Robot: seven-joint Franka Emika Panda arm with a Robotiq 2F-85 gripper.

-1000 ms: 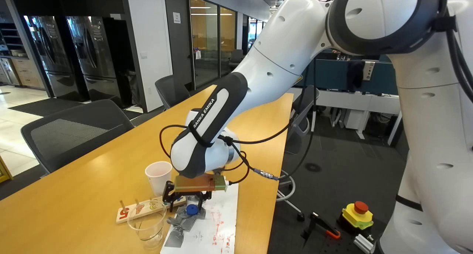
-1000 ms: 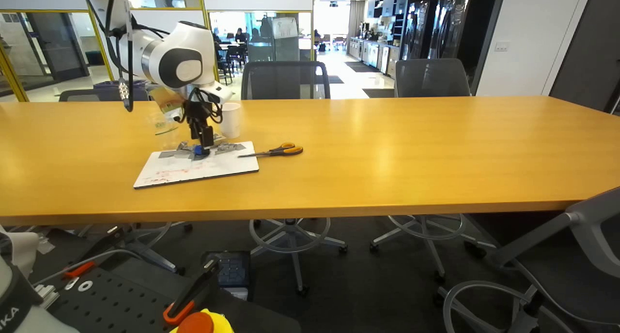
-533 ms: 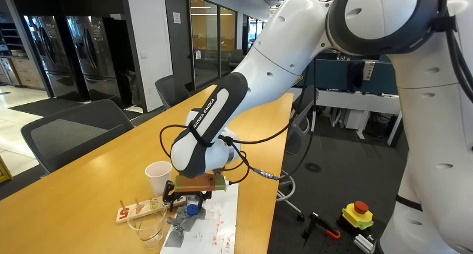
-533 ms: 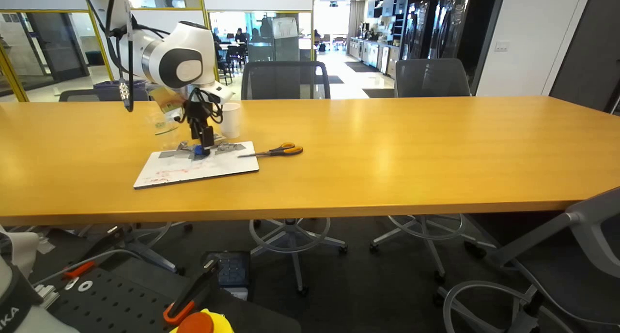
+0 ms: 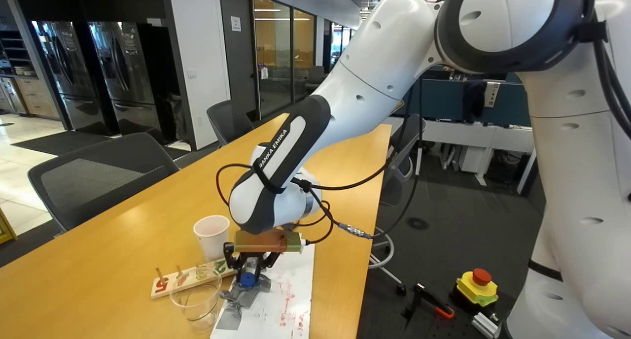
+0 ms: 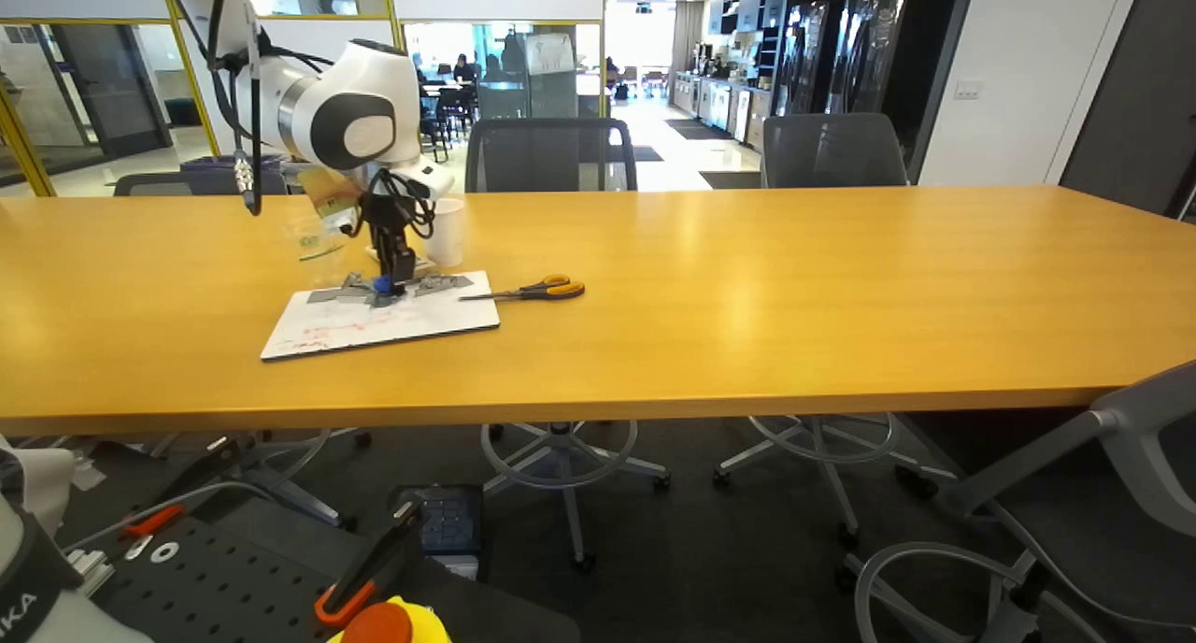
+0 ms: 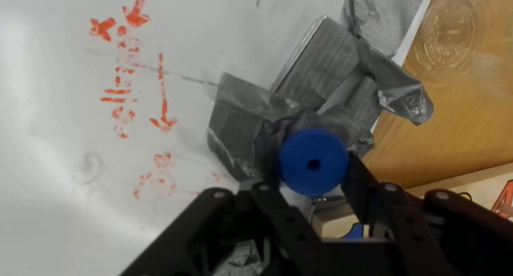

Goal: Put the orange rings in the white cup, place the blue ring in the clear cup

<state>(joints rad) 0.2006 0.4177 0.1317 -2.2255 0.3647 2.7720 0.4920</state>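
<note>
Blue disc-like ring (image 7: 300, 159) with a centre hole, over grey tape (image 7: 238, 123) on the white board (image 6: 402, 322), is best raised straight up, carried left above the clear plastic cup (image 5: 197, 304) and lowered inside before release. It is not yet clamped by the black two-finger gripper (image 7: 313, 173), whose jaws are still closing around it; tape contact cannot be told.
</note>
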